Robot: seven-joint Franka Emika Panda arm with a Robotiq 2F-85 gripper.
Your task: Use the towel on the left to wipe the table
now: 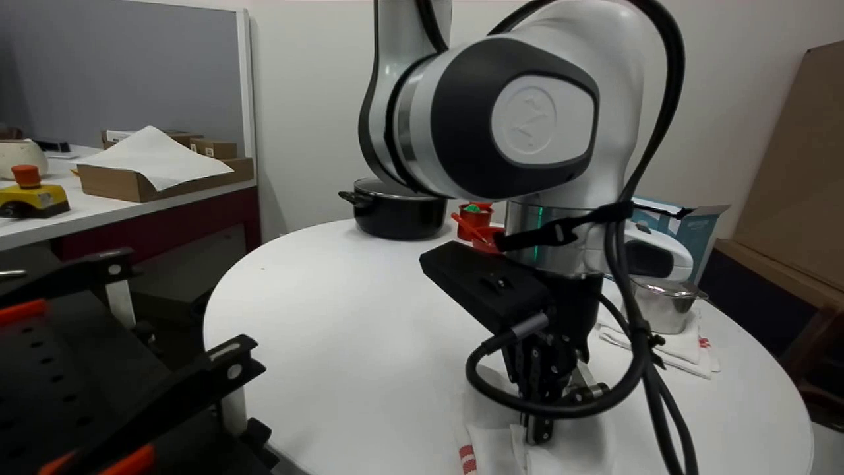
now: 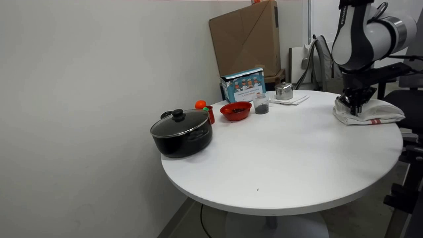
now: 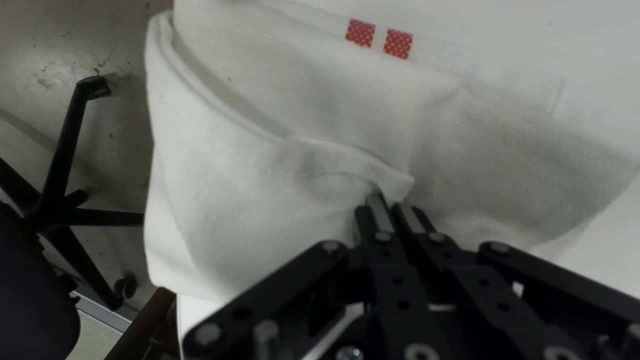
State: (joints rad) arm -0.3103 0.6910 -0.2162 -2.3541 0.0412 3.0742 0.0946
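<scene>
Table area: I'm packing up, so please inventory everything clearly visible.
Table: 1, white, near wall
Gripped towel: 1, white, red-striped, at table edge
Second towel: 1, white, under steel pot
Steel pot: 1, silver, on second towel
Lidded pot: 1, black, near wall
Cup: 1, red, beside lidded pot
Small items: 2, orange and green, at cup
Bowl: 1, red, beside tumbler
Tumbler: 1, clear, beside bowl
Printed box: 1, blue, behind tumbler
Large carton: 1, brown, beyond table
Desk: 1, white-topped, near table
Stop button: 1, red, on desk
Chair: at least 1, black, beside table
Arm: 1, white and black, over table
Hand: 1, black, shut on gripped towel
</scene>
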